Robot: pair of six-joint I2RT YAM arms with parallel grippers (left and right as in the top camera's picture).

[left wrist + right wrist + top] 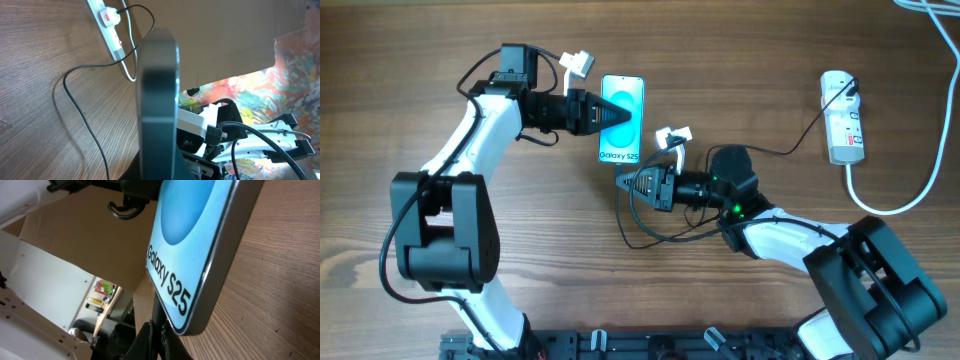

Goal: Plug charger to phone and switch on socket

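The phone (623, 145) has its cyan screen lit, with "Galaxy S25" at its near end. My left gripper (610, 115) is shut on its screen and back and holds it tilted. The left wrist view shows its dark edge (159, 90). My right gripper (628, 182) is shut on the tip end of the charger, just below the phone's near end. In the right wrist view its fingers (159, 335) press together right under the phone (195, 240). The thin black cable (790, 148) runs to a white plug (848, 92) in the white socket (844, 135) at the right.
The socket's thick white lead (920, 190) curves along the right edge up to the back corner. Slack black cable loops on the wood (645, 235) in front of my right arm. The socket (107, 20) and cable (82, 115) also show in the left wrist view.
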